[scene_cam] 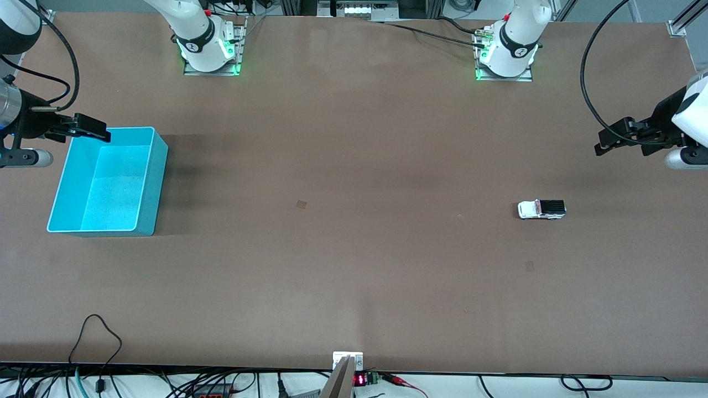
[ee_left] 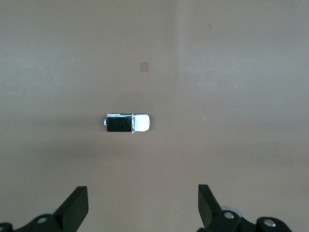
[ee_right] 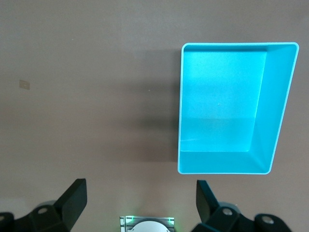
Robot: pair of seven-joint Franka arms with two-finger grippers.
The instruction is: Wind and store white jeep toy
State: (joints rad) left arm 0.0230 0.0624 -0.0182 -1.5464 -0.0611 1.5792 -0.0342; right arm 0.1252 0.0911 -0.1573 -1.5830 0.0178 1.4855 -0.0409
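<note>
The table (scene_cam: 354, 166) is a wide brown sheet with little on it. At the right arm's end, about midway between the robots' edge and the front-camera edge, stands the turquoise bin (scene_cam: 152, 182), open-topped and with nothing in it. Well apart from it, toward the left arm's end of the table, the white jeep toy (scene_cam: 541, 209) sits on its wheels, lengthwise along the table, its black roof end pointing at the left arm's end.

The jeep looks like a small, light, hard-bodied plastic car. I judge it stiff enough for a firm pinch but apt to roll or skid if nudged along its length. The safest hold would be across its two flat sides, around the middle of the body, leaving the wheels free for winding.

The left end effector (scene_cam: 608, 141) hangs over the left arm's end of the table, nearer the robots' edge than the jeep; its fingers (ee_left: 77, 205) stand wide apart and hold nothing. In the left wrist view the jeep (ee_left: 127, 123) lies clear of both fingers, untouched.

The right end effector (scene_cam: 88, 128) waits over the bin's corner nearest the robots' edge, its fingers (ee_right: 72, 200) likewise spread and holding nothing, with the bin (ee_right: 277, 125) in its wrist view.
</note>
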